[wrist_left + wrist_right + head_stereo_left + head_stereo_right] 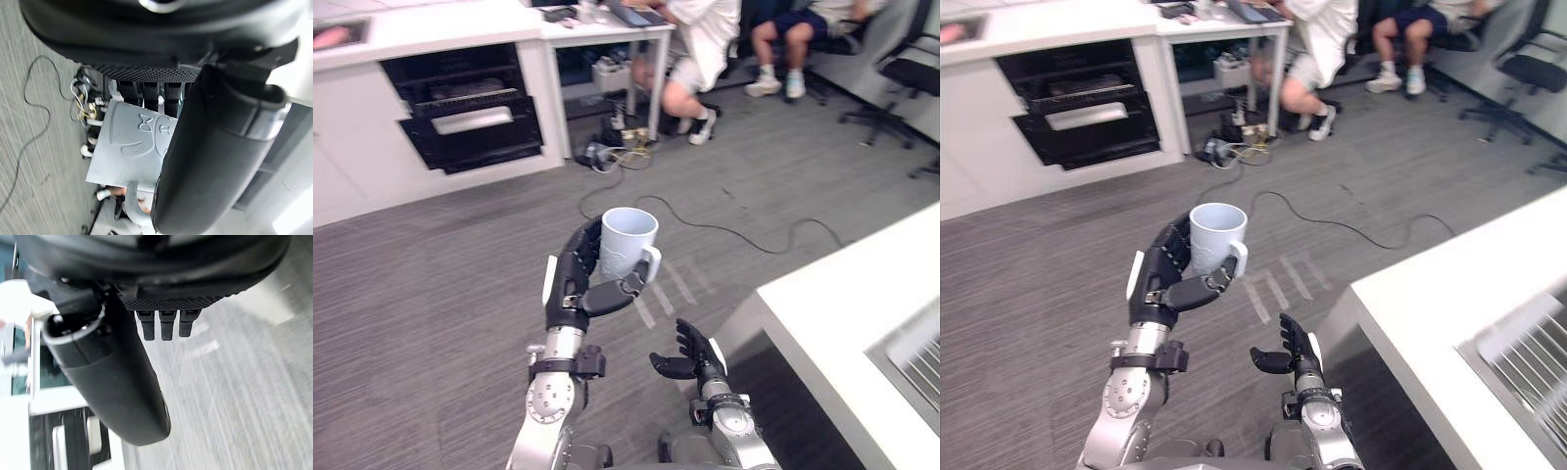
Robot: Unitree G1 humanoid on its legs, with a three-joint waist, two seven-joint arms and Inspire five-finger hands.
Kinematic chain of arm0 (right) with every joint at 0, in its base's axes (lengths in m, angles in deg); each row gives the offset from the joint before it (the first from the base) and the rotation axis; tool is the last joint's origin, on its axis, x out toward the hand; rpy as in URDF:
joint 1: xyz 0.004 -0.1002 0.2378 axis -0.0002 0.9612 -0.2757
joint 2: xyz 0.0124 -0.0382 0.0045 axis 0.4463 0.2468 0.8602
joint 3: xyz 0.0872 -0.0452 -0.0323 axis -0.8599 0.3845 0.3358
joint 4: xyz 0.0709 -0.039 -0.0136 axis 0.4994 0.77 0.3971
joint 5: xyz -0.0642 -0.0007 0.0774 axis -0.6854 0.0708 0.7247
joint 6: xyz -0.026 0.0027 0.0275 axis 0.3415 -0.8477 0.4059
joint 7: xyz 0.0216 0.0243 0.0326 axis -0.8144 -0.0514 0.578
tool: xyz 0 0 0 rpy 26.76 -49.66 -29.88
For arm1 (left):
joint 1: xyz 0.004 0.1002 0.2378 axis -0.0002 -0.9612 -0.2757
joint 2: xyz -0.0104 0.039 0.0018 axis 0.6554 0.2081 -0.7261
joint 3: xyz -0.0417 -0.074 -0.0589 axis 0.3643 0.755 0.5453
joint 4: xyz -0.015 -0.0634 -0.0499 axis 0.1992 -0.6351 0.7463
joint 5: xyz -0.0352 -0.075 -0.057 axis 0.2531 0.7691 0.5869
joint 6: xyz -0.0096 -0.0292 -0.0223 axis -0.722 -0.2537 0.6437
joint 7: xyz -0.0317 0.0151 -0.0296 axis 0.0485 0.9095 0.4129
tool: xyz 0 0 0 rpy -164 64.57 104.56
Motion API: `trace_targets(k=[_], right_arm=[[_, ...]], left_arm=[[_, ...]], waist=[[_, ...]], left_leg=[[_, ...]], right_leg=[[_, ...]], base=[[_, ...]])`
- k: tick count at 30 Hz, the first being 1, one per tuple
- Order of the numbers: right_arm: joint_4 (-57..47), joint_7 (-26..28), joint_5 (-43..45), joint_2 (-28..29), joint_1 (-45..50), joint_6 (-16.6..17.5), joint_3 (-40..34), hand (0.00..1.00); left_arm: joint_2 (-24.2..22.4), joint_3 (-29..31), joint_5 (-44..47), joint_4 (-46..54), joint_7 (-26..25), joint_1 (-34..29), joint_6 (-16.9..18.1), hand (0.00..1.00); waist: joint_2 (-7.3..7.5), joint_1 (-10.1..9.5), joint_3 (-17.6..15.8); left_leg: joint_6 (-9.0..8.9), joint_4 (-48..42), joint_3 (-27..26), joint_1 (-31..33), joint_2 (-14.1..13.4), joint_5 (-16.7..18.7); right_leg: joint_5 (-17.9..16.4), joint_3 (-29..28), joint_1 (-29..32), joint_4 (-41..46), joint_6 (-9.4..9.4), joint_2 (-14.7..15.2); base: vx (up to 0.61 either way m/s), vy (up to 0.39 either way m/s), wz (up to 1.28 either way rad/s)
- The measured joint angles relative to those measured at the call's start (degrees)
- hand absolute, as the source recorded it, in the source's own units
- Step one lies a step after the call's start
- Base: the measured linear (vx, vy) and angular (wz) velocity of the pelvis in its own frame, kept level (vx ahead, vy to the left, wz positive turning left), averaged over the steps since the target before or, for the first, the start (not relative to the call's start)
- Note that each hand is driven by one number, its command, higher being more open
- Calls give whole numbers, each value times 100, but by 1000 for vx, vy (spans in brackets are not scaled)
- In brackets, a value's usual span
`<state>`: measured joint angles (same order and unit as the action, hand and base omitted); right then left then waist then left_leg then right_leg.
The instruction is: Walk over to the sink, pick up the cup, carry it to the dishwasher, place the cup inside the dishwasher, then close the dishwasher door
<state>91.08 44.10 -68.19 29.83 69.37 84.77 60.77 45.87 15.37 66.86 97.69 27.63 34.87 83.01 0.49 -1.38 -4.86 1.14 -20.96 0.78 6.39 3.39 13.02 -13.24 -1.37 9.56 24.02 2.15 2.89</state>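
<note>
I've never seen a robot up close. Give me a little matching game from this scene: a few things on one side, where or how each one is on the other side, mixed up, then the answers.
Things:
1. cup
2. dishwasher
3. right hand
4. office chair

States:
A. black, nobody seated, at the far right
B. upright, gripped by the fingers of the left hand
C. open, set in the white cabinets
D. empty, fingers relaxed, low over the carpet

Pairs: 1-B, 2-C, 3-D, 4-A.
</note>
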Motion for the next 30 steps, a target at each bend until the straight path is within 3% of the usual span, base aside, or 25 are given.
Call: trace_targets(k=[2, 5, 6, 8, 10, 15, 17, 24, 28, 29, 30], right_arm=[[-236, -7, 3, 2, 137, 3, 11, 90], [-551, -73, 8, -50, 287, 15, 12, 90], [-556, -105, 10, -62, 218, 89, -14, 90], [-469, -119, 9, -91, 111, 119, -22, 90], [-353, -125, 5, -33, 94, 149, -23, 90], [106, -125, -3, -12, 139, 148, -65, 90], [272, -118, -17, 18, 123, 128, -259, 90], [387, -125, -140, -97, -55, 127, -369, 90], [486, -130, -274, -177, -80, 127, -373, 90], [745, -97, -447, -107, -69, 97, -343, 90], [745, -97, -447, -106, -69, 97, -342, 90]], left_arm=[[-49, -58, 3, 0, 58, 5, 0, 30], [-105, -57, 4, -3, 46, 16, 2, 30], [-60, -62, 4, -21, 41, 62, 48, 30], [-39, -52, 7, -163, 32, 87, 95, 30], [123, -53, 8, -319, 17, 100, 95, 30], [307, -101, 8, -647, 9, 97, 38, 30], [326, -101, 7, -648, 43, 94, 39, 30], [454, -82, 4, -841, 134, 54, 40, 30], [494, -83, 3, -1105, 157, 17, 30, 30], [350, 366, 3, -1045, 134, -224, 27, 30], [351, 367, 3, -1045, 134, -224, 27, 30]], waist=[[-14, -26, 6], [28, -47, -21], [-18, -97, 8], [-96, -123, 45], [48, -100, 55], [76, -81, 52], [77, -56, 54], [61, 96, 63], [53, 114, 68], [-55, 67, 99], [-55, 67, 99]], left_leg=[[-111, -88, -9, -64, -99, 10], [-235, -972, -421, 259, -208, 108], [-230, -1064, -879, 509, -619, 311], [-217, -410, -1101, 450, -895, -73], [-88, 15, -1164, 328, -673, -198], [-44, 588, -1116, 74, -395, -451], [-77, 1199, -1086, -179, -332, -810], [-113, 2541, -1039, -616, -334, -1677], [-92, 2600, -971, -616, -341, -1821], [-159, 2637, -606, -481, -446, -2030], [-159, 2637, -606, -482, -445, -2030]], right_leg=[[2, 322, -396, -314, -4, -11], [29, 535, -899, -711, -50, 35], [17, 570, -1045, -878, -70, 24], [-5, 586, -1076, -906, -40, 10], [60, 602, -1097, -1107, 44, 183], [234, 601, -1281, -1423, 107, 330], [372, 573, -1263, -1447, 110, 357], [422, 569, -1133, -1531, 124, 230], [438, 586, -1146, -1574, 97, 212], [689, 791, -1394, -2109, -10, 1], [689, 791, -1394, -2107, -10, 2]], base=[[213, -91, 82], [162, -11, 59], [146, 66, 27], [142, 122, 15], [118, 150, 19], [59, 73, 15], [1, 22, 7], [-66, -66, 1], [-105, -31, 4], [-53, -4, 2], [0, 0, 0]])
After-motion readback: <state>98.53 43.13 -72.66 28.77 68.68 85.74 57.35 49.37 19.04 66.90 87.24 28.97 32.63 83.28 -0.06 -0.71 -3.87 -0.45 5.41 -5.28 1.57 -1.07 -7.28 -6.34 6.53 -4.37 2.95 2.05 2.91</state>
